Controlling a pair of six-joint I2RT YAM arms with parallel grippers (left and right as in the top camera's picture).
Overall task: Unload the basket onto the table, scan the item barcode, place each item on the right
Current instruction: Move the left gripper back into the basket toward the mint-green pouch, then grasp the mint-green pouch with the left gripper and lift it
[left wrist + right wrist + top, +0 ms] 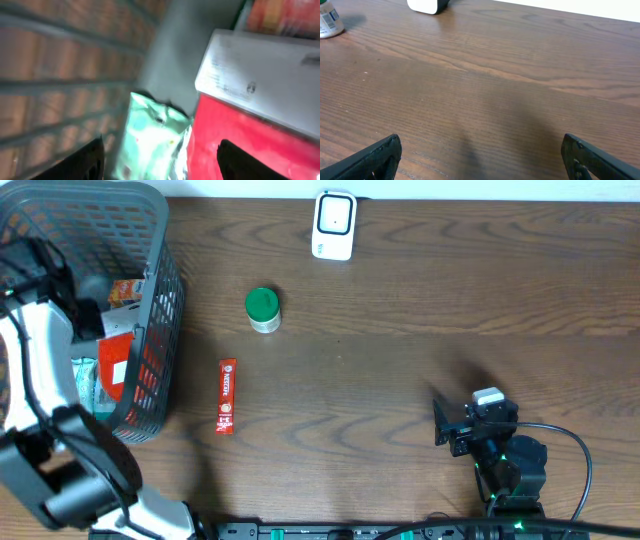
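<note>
The white barcode scanner stands at the table's far edge. My left arm reaches into the grey mesh basket at the left. In the left wrist view my left gripper is open and holds nothing. Just below it lie a mint-green pouch, a red packet and a white box, all blurred. From overhead, the arm hides the left gripper's fingers. Low over bare wood at the front right, my right gripper stands wide open and empty.
A green-lidded jar stands on the table left of centre, and it also shows in the right wrist view as the jar. A red stick packet lies near the basket. The basket holds several packets.
</note>
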